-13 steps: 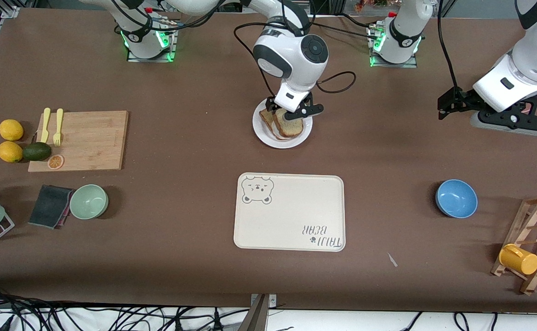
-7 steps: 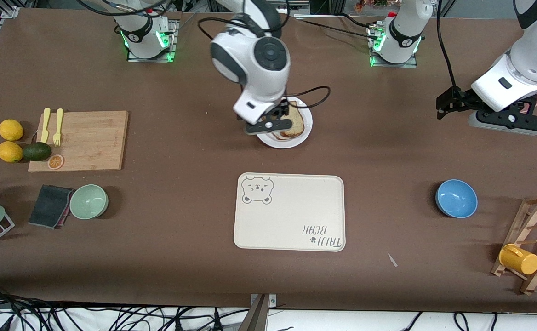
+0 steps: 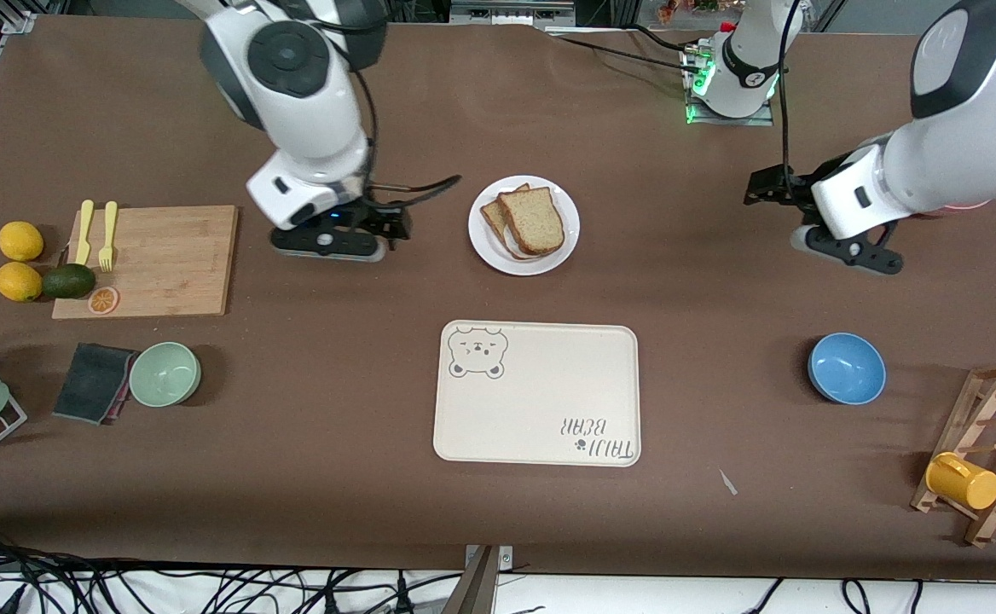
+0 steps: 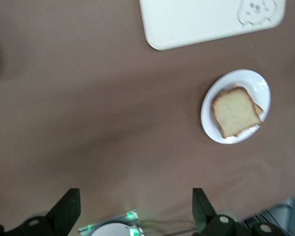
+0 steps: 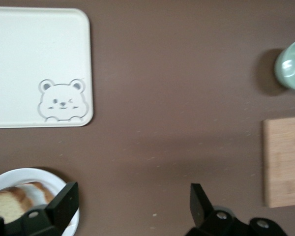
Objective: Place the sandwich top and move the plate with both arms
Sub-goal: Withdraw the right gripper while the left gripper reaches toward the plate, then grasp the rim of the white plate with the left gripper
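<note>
While both grippers are hanging empty in the air, the sandwich top (image 3: 534, 220) is lying flat on the plate (image 3: 483, 243), stacked over a second slice (image 3: 493, 217) that is peeking out at the edge toward the right arm's end. It is showing as a plain brown bread slice with a darker crust rim and bare crumb, nothing on it. The plate is a small round white one, only a bit wider than the bread, sitting farther from the front camera than the cream bear tray (image 3: 537, 393), apart from it. Right gripper (image 3: 360, 232) is hovering over bare table beside the plate, toward the right arm's end, between plate and wooden cutting board (image 3: 157, 260), fingers (image 5: 65, 199) spread wide, gripping nothing. Left gripper (image 3: 771, 189) is hovering over bare table well apart from the plate, toward the left arm's end, fingers (image 4: 68, 210) also spread wide and empty. Left wrist view is catching the plate and bread, slightly blurred.
</note>
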`<state>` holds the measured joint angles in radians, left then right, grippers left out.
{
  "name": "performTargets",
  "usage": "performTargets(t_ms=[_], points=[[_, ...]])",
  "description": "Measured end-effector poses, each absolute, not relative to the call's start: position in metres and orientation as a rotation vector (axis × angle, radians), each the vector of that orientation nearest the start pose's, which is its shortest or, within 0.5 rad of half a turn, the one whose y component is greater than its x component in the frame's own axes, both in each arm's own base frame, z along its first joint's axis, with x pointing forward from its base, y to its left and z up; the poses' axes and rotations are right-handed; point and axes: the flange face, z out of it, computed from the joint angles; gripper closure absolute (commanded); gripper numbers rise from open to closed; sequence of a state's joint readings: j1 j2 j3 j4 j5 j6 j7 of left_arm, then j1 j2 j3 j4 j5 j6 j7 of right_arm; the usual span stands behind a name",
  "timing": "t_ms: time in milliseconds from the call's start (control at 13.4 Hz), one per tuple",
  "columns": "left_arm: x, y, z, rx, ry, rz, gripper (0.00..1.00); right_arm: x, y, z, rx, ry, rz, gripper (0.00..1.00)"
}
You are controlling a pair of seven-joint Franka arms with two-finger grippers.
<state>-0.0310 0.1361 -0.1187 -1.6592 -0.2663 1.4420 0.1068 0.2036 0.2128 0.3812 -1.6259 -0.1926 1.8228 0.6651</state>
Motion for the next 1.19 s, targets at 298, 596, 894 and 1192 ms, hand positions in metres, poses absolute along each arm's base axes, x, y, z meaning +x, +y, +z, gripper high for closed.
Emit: performTargets(t_ms=[298, 596, 894, 1192], points=[[0.566, -0.126, 0.431, -3.442, 0.634, 0.822, 0.00, 0.545, 0.214, 0.543, -3.207, 0.092, -0.126, 0.00], [0.566, -0.152, 0.331, -3.606, 0.730, 0.816, 0.01, 0.535, 0.135, 0.570, -3.171, 0.151, -0.098, 0.00], [0.528, -0.213, 0.258, -3.627, 0.858, 0.800, 0.04, 0.524, 0.071, 0.584, -3.173, 0.163, -0.048, 0.00], [0.487, -0.233, 0.191, -3.836, 0.889, 0.643, 0.09, 0.518, 0.041, 0.587, -3.174, 0.142, 0.020, 0.00]])
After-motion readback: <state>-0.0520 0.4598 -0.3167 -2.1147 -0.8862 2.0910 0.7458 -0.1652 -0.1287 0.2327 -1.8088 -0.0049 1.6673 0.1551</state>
